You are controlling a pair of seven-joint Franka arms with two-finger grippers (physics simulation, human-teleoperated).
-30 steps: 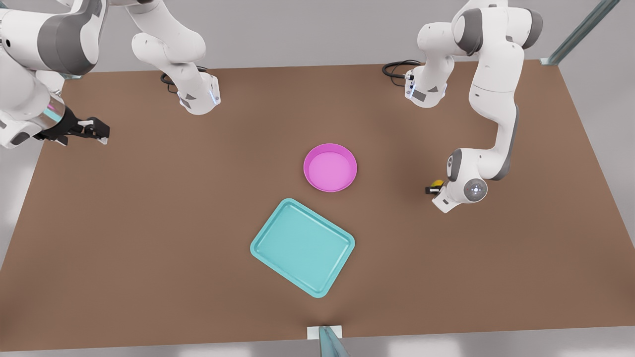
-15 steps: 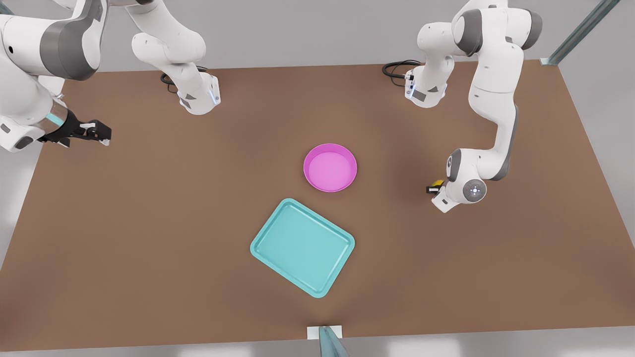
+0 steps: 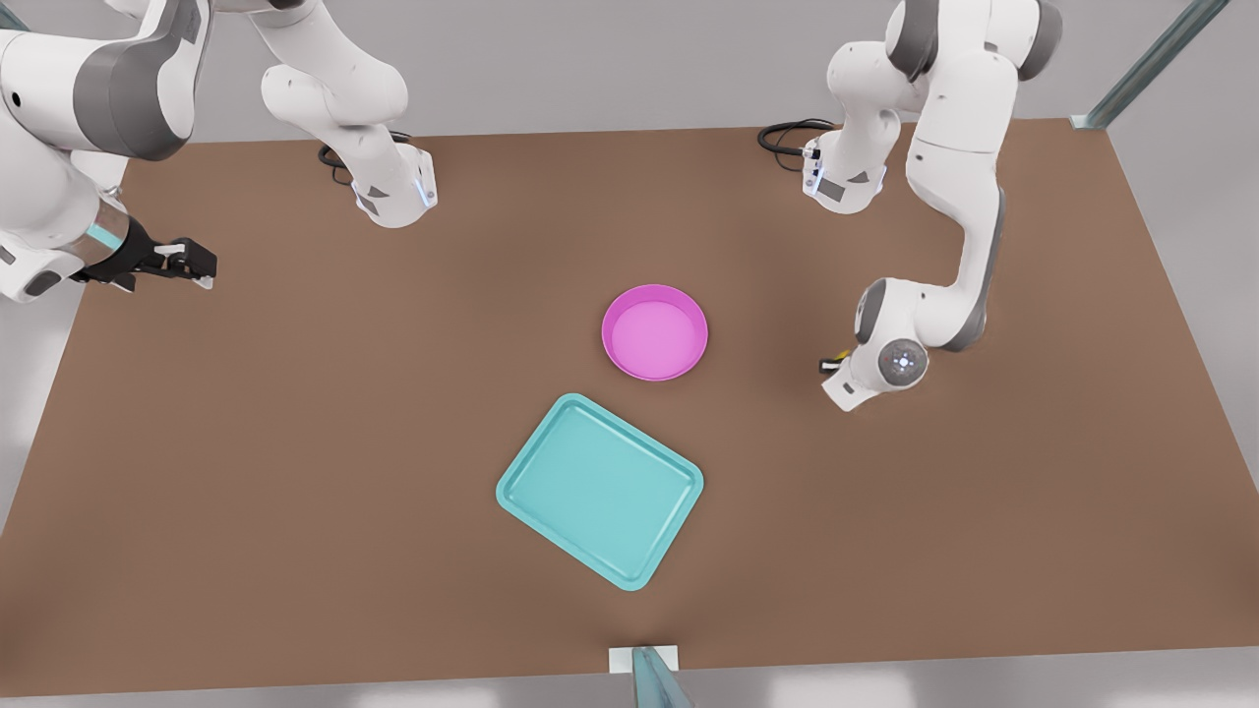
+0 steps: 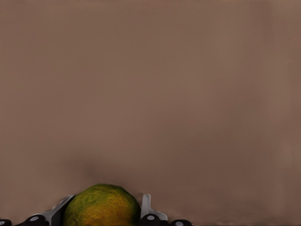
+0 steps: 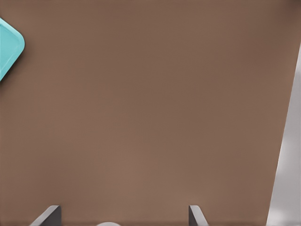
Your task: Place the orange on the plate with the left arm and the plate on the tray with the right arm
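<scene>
The orange (image 4: 101,205) is held between the left gripper (image 3: 832,365) fingers, near the plate (image 3: 654,331) on the front view's right; carrying it over the plate is judged next. The right gripper (image 3: 187,263), jaws spread wide, waits at the table's (image 3: 295,442) edge, well apart from the tray (image 3: 600,489).

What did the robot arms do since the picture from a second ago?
The left end effector, shut on the orange, moved toward the plate, carrying the fruit toward the front view's left. The right end effector, open, hardly shifted at the table's far edge on the front view's left. The plate and the tray stayed put.
</scene>
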